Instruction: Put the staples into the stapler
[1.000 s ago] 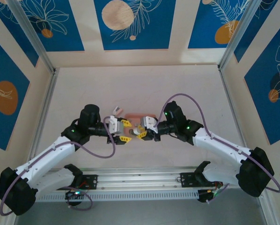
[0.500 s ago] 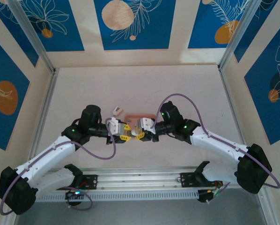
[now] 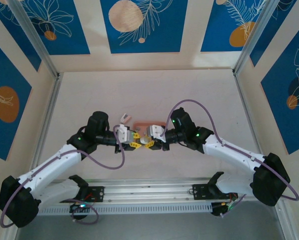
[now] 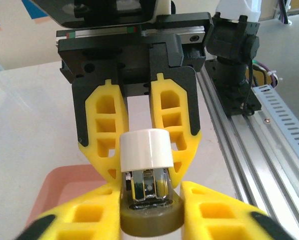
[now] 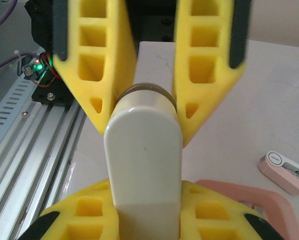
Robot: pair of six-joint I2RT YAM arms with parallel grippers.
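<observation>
Beige table bears a flat pink plastic tray at centre. At its 6 o'clock, left gripper and right gripper each clamp the small cream-and-olive stapler: left on the olive end, right on the cream body. A small pink-white block lies at the tray's 10 o'clock.

Stapler, clamped at both ends.
Small stapler: cream-white rounded body with an olive round end. The olive end sits between the left fingers and the white end between the right fingers, so its long axis runs from one pair to the other. The left wrist view shows bright metal between the white and olive parts.
</observation>
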